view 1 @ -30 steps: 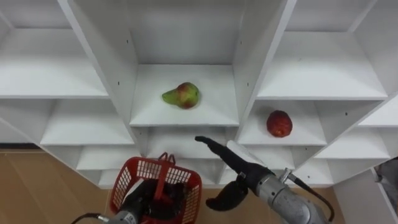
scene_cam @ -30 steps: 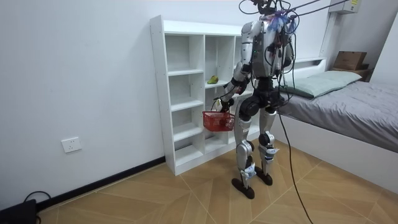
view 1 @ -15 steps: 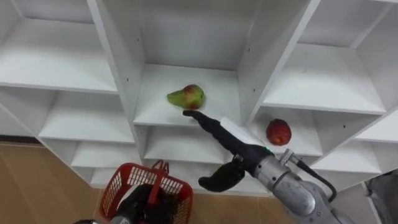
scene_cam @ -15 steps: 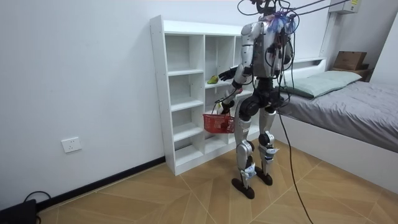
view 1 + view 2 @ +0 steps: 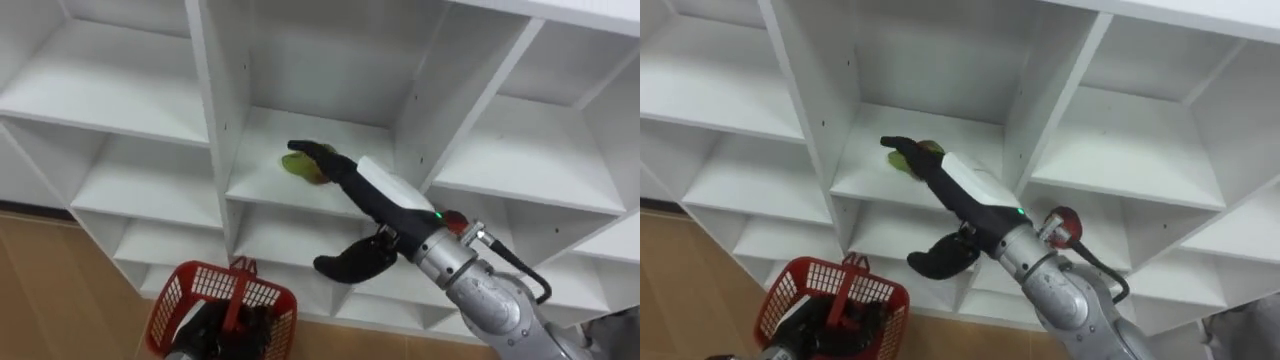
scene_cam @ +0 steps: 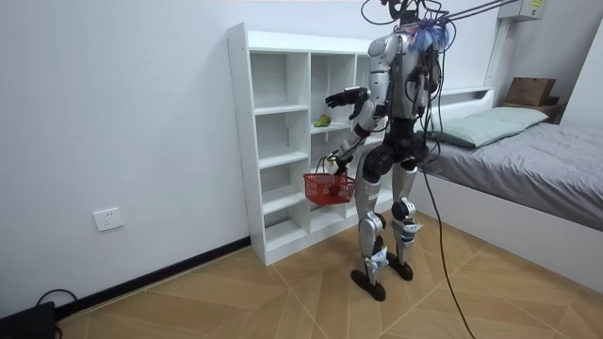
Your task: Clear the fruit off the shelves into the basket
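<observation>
right hand raised in front of the closet's middle compartment and the pear
its fingers are held straight in front of the pear on the shelf, thumb spread wide below, nothing gripped. a red apple sits in the next compartment to the right, behind the wrist. left hand, curled round the handle, holds the red basket low.

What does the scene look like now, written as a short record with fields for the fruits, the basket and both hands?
right hand: open, fingers straight in front of the pear, not yet closed
left hand: shut on the handle of the red basket, low left
pear: in a middle compartment of the closet, partly hidden by the fingers
apple: compartment right of the pear's, partly hidden by the right arm
red basket: hangs lower than the pear's shelf; contents unclear
</observation>
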Robot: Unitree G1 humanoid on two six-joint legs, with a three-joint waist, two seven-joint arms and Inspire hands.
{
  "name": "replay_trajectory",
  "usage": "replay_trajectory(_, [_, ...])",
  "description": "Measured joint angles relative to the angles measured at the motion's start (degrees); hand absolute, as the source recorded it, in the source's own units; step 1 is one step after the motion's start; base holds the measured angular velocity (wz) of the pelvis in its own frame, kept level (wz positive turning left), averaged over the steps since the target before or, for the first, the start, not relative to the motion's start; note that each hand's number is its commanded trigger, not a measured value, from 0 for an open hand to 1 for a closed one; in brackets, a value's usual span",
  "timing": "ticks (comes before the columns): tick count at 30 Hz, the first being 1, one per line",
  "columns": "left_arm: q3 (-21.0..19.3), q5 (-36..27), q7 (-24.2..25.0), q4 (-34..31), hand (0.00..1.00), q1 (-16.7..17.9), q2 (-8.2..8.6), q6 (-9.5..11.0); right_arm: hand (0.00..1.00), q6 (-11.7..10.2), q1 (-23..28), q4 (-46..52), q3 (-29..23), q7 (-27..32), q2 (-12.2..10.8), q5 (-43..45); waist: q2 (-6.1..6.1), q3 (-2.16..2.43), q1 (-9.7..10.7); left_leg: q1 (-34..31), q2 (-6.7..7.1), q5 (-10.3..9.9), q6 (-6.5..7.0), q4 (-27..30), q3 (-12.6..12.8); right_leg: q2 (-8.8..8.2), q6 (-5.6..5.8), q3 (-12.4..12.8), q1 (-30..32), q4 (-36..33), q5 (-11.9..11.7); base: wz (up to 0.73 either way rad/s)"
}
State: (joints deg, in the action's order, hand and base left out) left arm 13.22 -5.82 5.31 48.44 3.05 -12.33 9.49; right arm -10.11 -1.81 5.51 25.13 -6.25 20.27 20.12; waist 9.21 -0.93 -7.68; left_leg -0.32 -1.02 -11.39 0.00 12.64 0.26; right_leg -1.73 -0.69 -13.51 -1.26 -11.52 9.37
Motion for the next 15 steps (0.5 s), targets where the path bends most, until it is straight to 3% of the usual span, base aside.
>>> replay_trajectory(7, [-3.92, 3.1, -0.08, -0.02, 1.0, 0.85, -0.34, -0.08, 0.0, -0.29, -1.62, -0.01, -1.82, 1.04, 0.0, 0.03, 0.61, 0.11, -0.75, 0.1, 0.06, 0.06, -0.12, -0.08, -1.12, 0.0, 0.0, -1.29, -0.99, 0.04, 0.0, 0.1])
replay_trajectory(15, [-5.02, 5.25, 0.15, -1.64, 1.0, 2.86, -1.06, -0.38, 0.0, -1.1, -3.69, -2.03, -3.57, 2.72, 0.11, -5.19, 1.32, 0.08, -1.4, 1.01, 0.29, 0.14, -0.24, -0.33, -2.73, -0.17, 0.01, -3.76, -2.83, 1.02, 0.0, 0.1])
